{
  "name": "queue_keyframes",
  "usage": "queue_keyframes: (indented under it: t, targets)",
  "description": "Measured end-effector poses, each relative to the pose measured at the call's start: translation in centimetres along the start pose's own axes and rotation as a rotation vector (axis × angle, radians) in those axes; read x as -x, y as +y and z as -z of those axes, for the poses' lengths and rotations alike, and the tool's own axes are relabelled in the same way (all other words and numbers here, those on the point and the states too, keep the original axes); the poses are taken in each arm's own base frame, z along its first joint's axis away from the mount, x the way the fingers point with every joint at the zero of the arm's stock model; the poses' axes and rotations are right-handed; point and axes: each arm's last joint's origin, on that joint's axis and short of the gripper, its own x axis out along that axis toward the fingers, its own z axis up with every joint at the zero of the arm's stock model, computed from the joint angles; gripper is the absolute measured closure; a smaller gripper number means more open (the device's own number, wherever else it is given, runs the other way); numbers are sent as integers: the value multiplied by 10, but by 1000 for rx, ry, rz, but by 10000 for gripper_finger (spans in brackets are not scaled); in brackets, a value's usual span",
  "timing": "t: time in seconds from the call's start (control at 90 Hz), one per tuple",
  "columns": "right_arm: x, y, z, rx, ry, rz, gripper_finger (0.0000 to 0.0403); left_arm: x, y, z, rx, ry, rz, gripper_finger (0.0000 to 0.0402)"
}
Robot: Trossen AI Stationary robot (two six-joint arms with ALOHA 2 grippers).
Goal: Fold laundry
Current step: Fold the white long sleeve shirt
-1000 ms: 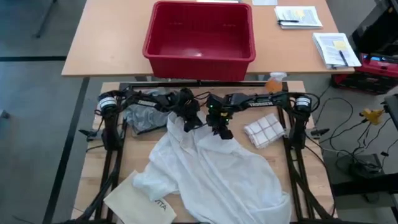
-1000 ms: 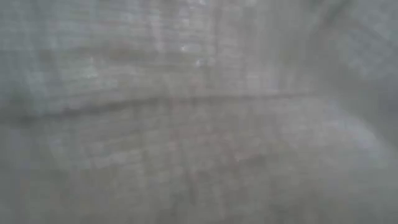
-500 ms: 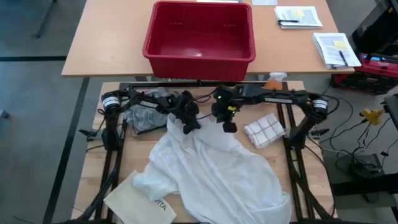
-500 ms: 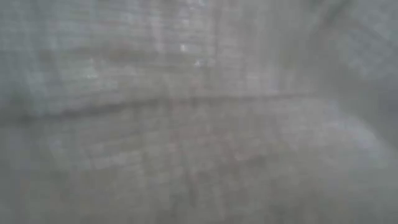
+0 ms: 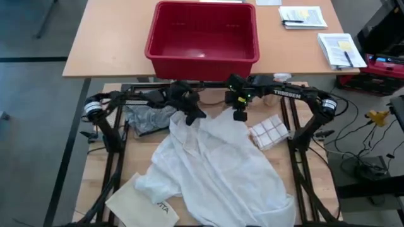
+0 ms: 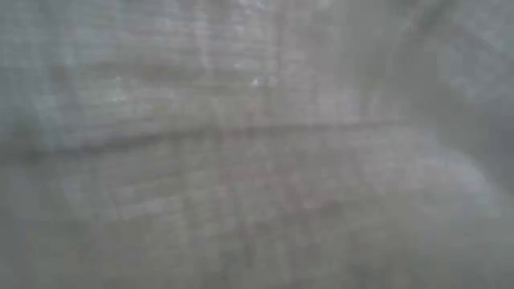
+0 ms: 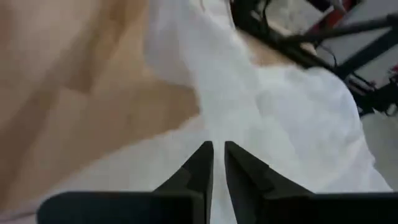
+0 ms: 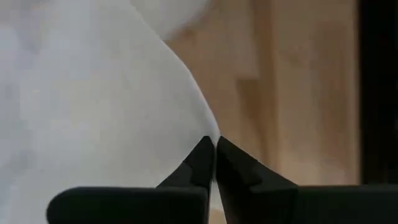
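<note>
The large white shirt (image 5: 218, 167) lies crumpled over the middle and near part of the table, its far edge raised between my two grippers. My left gripper (image 5: 193, 117) is shut on that edge at the left and my right gripper (image 5: 240, 115) at the right. A grey T-shirt (image 5: 147, 118) lies bunched on the table to the left of the left gripper. The low view is filled with blurred pale cloth (image 6: 257, 144) close to the lens. My left gripper pinches white shirt cloth (image 7: 219, 134) between its two fingers (image 7: 198, 163), at the left part of the shirt's far edge. The cloth runs away from the fingers down onto the table. One layer or several, I cannot tell. My right gripper pinches the shirt's edge (image 8: 210, 127) between its two fingertips (image 8: 204, 155), at the far right of the shirt. The cloth falls away from the fingers toward the table, and bare wood shows beside it.
A folded white checked cloth (image 5: 268, 131) lies right of the right gripper. A stiff cream bag (image 5: 140, 203) lies at the near left corner. A red basket (image 5: 202, 31) stands on the table beyond, with papers (image 5: 303, 16) at its right.
My right gripper has moved toward the far edge and to the right, taking the shirt's edge with it. My left gripper has shifted a little toward the far edge. The shirt's far edge now spreads wider between them; its near part has stayed on the table.
</note>
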Motion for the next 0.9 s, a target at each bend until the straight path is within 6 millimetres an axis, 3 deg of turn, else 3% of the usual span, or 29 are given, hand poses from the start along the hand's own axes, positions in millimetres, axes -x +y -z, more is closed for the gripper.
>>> queue_keyframes:
  t: [0.156, 0.433, 0.711, 0.9]
  targets:
    - [-9, -21, 19, -93, 44, 20, 403, 11, -8, -7, -31, -29, -31, 378]
    - [-37, -51, 66, -365, 152, 77, 403, 11, -6, 2, -27, 25, -58, 378]
    - [-56, -53, 89, -482, 253, 234, 403, 9, -5, 11, -33, 70, -62, 378]
    - [-59, -50, 94, -530, 280, 239, 403, -12, -6, 14, -105, 69, -26, 378]
